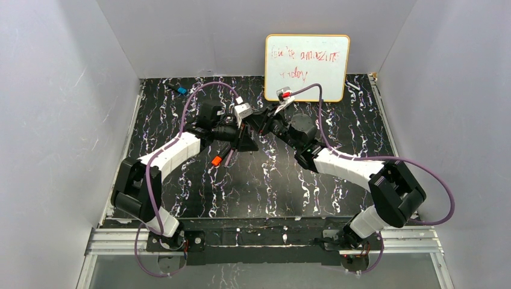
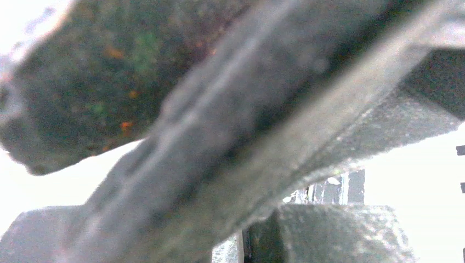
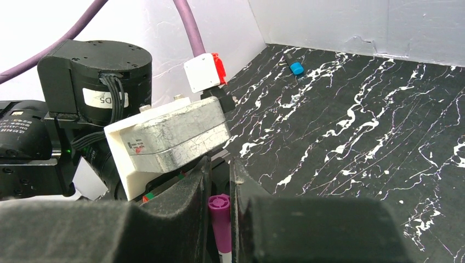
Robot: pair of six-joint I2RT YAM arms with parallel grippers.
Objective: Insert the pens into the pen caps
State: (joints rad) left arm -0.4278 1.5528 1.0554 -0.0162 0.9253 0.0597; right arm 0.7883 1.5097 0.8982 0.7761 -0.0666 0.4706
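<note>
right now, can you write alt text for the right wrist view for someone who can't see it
The right gripper pinches a magenta-ended pen between its fingers at the bottom edge. The left arm's black wrist and white camera housing crowd the left side; beyond, a black marbled table holds a blue-capped pen near the white walls.

orange cap [image 1: 216, 161] lies on marbled table [image 1: 271, 186].

place: robot lab cell | evidence: grey enclosure walls [image 1: 60, 90], marbled black tabletop [image 1: 271, 186], aluminium mounting rail [image 1: 108, 241]
</note>
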